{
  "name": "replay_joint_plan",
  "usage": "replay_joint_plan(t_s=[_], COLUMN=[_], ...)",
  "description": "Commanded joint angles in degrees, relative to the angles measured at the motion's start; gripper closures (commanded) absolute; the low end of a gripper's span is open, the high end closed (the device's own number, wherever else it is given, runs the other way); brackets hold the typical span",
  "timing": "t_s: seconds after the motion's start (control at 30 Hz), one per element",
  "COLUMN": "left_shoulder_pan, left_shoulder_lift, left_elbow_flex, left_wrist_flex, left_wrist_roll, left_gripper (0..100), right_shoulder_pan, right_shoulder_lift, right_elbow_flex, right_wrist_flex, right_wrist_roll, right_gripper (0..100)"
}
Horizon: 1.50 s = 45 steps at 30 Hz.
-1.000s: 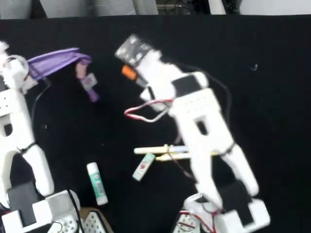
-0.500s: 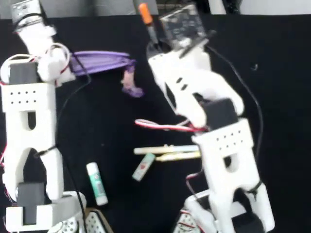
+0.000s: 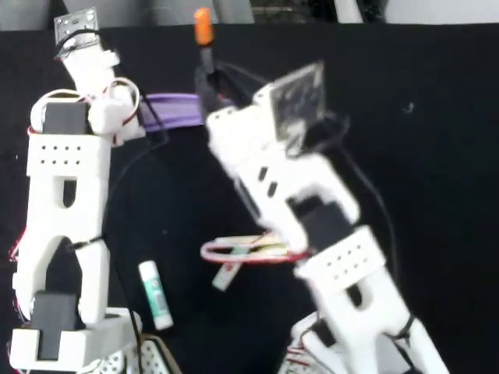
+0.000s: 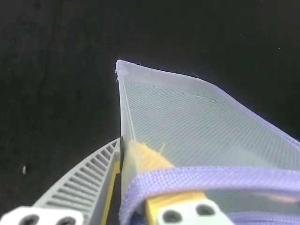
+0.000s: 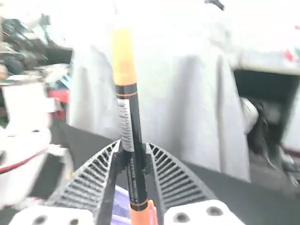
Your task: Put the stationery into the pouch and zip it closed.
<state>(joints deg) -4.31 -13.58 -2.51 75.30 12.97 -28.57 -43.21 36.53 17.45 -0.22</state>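
Observation:
In the high view my left gripper (image 3: 134,115) holds the purple pouch (image 3: 173,109) off the black table at the back left. The left wrist view shows that gripper (image 4: 123,146) shut on the purple-trimmed edge of the pouch (image 4: 187,122), its clear mesh side stretching away. My right gripper (image 3: 209,76) is right beside the pouch, shut on a black marker (image 3: 204,35) with an orange cap that points up and away. In the right wrist view the marker (image 5: 125,112) stands pinched between the fingers of the right gripper (image 5: 132,150).
On the table (image 3: 437,156) near the front lie a white and green glue stick (image 3: 156,294), two pale pens (image 3: 261,247) partly hidden under the right arm and its red cable, and a small eraser-like piece (image 3: 226,275). The table's right half is bare.
The right arm has lifted the marker and swung it left toward the pouch. The left arm has carried the pouch to the right, closer to the marker.

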Motion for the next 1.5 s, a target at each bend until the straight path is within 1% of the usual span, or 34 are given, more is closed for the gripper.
replay_joint_plan(t_s=[0.0, 0.23, 0.43, 0.6, 0.93, 1.0, 1.13, 1.2, 1.27, 1.33, 1.47], left_shoulder_pan=[0.8, 0.9, 0.8, 0.8, 0.5, 0.5, 0.4, 0.4, 0.4, 0.4, -0.4], left_shoulder_lift=[-3.6, -3.4, -3.5, -3.7, -4.0, -4.0, -3.6, -3.5, -3.5, -3.5, -3.4], left_elbow_flex=[-1.0, -0.8, 0.1, 0.2, 0.3, 0.3, 0.3, 0.3, 0.4, 0.4, 0.4], left_wrist_flex=[-0.1, 0.2, -0.2, -0.2, 0.0, -0.1, -0.2, -0.2, -0.3, -0.3, -0.3], left_wrist_roll=[0.8, 0.9, 0.9, 0.9, 0.9, 0.9, 0.9, 0.9, 0.9, 0.9, 0.9], left_gripper=[97, 97, 97, 97, 97, 97, 97, 97, 97, 97, 97], right_shoulder_pan=[-3.3, -5.1, -5.0, -4.7, -4.2, -4.0, -4.1, -4.4, -4.4, -4.4, -4.3], right_shoulder_lift=[-4.7, -4.7, -4.3, 1.7, 11.2, 12.6, 14.3, 14.2, 13.5, 12.4, 7.8], right_elbow_flex=[7.3, 10.7, 12.8, 15.1, 15.2, 15.3, 15.3, 15.3, 15.3, 15.3, 14.6], right_wrist_flex=[-14.0, -23.8, -29.6, -37.4, -38.1, -38.0, -37.7, -37.7, -37.6, -37.5, -32.0], right_wrist_roll=[0.0, 0.0, 0.1, 0.1, 0.2, 0.2, 0.1, 0.1, 0.1, 0.1, 0.2], right_gripper=[98.8, 98.8, 98.8, 98.8, 98.5, 93.7, 77.9, 71.9, 69.7, 70.5, 71.2])
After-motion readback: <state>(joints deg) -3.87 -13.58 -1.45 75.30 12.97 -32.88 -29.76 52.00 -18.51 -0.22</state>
